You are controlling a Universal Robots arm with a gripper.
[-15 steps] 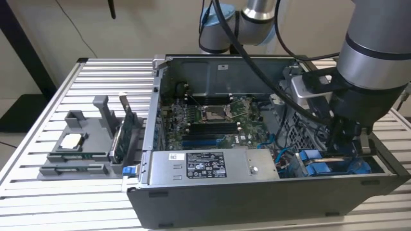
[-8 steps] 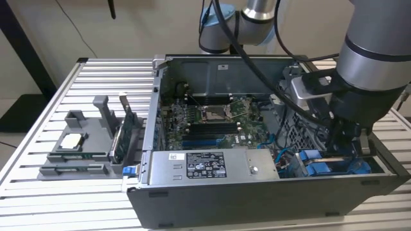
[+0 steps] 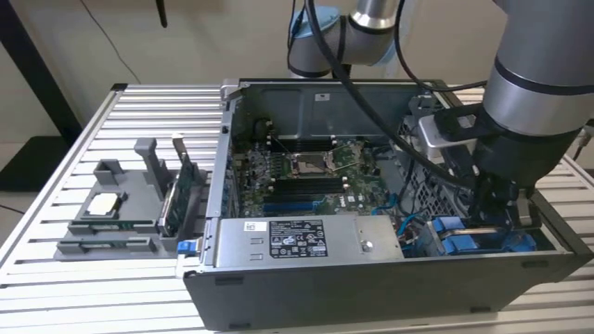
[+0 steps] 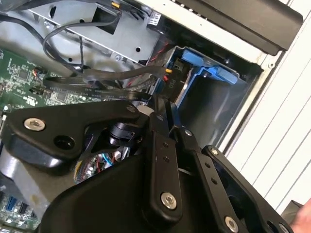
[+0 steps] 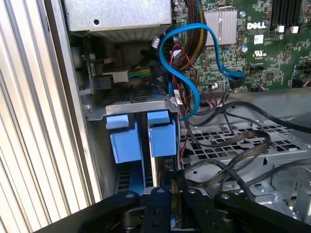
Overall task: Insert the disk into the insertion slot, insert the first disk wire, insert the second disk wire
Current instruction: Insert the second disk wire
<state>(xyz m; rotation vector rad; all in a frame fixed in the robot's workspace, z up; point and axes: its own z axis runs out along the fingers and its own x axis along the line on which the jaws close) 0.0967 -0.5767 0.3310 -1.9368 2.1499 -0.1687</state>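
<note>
My gripper (image 3: 494, 217) reaches down into the open computer case at the corner nearest the exterior view's right. In both wrist views its black fingers (image 5: 163, 196) stand close together on a thin upright edge that runs to a bright blue carrier (image 5: 162, 134); this is the disk (image 5: 167, 163), seen edge-on. It stands in the insertion slot (image 5: 136, 108), a grey metal bay with blue rails. A second blue carrier (image 5: 125, 141) sits beside it. The same blue frame (image 4: 204, 73) shows past the fingertips (image 4: 160, 114). A blue wire (image 5: 194, 63) and loose black wires (image 5: 233, 145) hang close by.
The grey labelled power-supply box (image 3: 297, 240) lies along the case's near side, with the green motherboard (image 3: 307, 174) behind it. A grey fixture (image 3: 121, 209) with parts stands on the slatted table (image 3: 139, 111) at the exterior view's left. Cables crowd the bay.
</note>
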